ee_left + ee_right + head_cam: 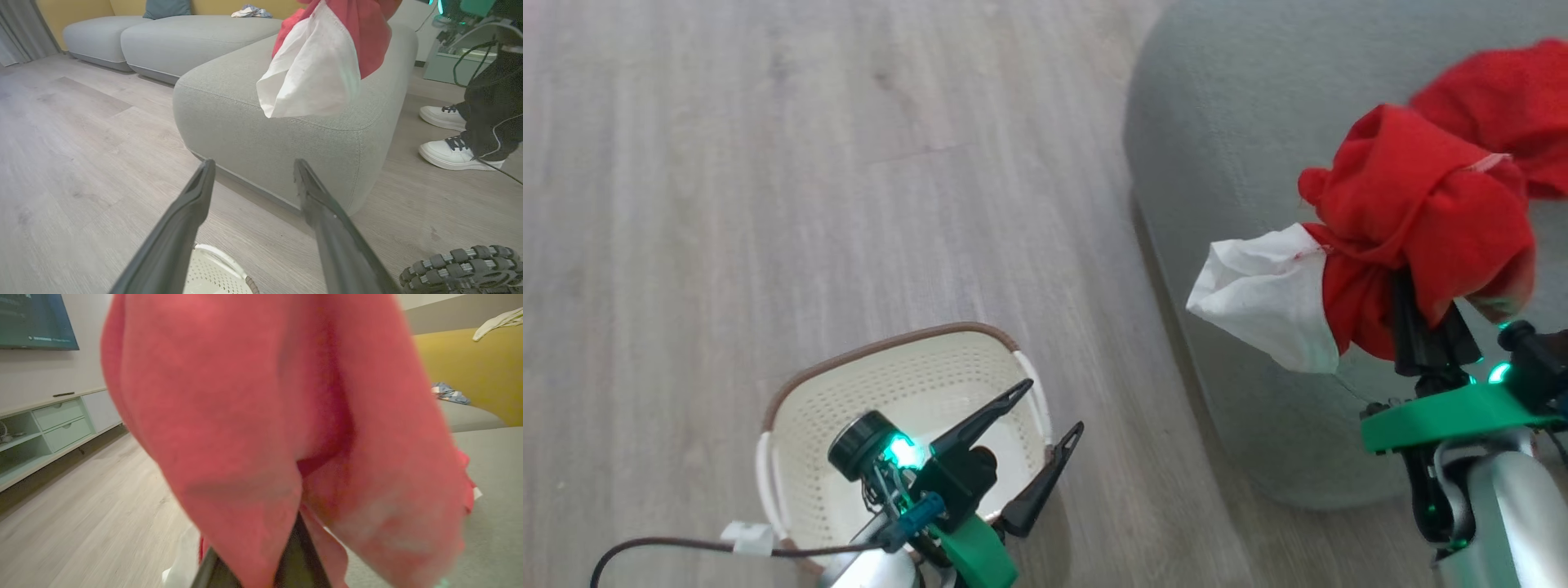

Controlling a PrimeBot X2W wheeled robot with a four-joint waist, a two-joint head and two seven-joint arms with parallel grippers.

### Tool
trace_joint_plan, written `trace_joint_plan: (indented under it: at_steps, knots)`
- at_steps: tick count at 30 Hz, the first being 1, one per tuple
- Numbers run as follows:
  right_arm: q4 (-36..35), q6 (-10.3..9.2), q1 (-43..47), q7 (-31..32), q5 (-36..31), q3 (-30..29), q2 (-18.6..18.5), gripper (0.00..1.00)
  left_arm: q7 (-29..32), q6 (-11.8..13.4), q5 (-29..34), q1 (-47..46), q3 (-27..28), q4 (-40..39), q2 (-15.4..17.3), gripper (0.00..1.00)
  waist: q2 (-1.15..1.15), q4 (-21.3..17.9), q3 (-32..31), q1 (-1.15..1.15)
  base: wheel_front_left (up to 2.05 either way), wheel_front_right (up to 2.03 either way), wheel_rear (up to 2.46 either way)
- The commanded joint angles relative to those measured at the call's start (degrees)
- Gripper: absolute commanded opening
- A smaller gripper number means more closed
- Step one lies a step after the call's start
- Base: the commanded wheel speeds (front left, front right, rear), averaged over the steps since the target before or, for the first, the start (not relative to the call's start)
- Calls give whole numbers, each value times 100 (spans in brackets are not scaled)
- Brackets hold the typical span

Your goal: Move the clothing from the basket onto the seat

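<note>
My right jaws clenched on red and white clothing (1413, 204) over the seat (1225, 122) at two o'clock, my left jaws released above the basket (809, 457) at seven o'clock

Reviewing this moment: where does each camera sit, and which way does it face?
Head view: on the head, facing down at floor, cream perforated plastic basket and grey-green upholstered seat; shows open left gripper, and right gripper shut on bunched red and white clothing.
Left wrist view: above the basket, facing the seat's corner along its own spread fingers.
Right wrist view: facing along its fingers into the held clothing.
Shared: head and left wrist views both show basket, seat and clothing.
</note>
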Motion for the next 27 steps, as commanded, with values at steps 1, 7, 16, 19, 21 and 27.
trace_joint_plan:
  at_steps: [1, 7, 16, 19, 21, 27]
  knots:
    - [-241, -1, -221, -38, -16, 68, -2, 0, -28, -5, 47, -264, 151, -213, 22, 100, 0, -203, 88, 0, 0, 0, 0]
    - [-353, -1, -248, -38, -15, -83, 97, 0, -28, -5, 108, -396, 89, -273, 99, 100, 0, -767, 292, 0, 0, 0, 0]
    - [-448, -1, -235, -38, -37, -245, 248, 0, -28, -5, 123, -525, 48, -429, 224, 100, 0, -1661, 508, 0, 0, 0, 0]
    - [-474, -1, -209, -38, -29, -282, 290, 0, -28, -5, 130, -560, 32, -490, 241, 100, 0, -1893, 568, 0, 0, 0, 0]
    - [-522, -1, -138, -38, -25, -407, 322, 0, -28, -5, 124, -635, -72, -511, 234, 100, 0, -1930, 615, 0, 0, 0, 0]
    - [-682, -1, 76, -38, -24, -713, 434, 0, -28, -5, 41, -844, -322, -487, 198, 100, 0, -1988, 707, 0, 0, 0, 0]
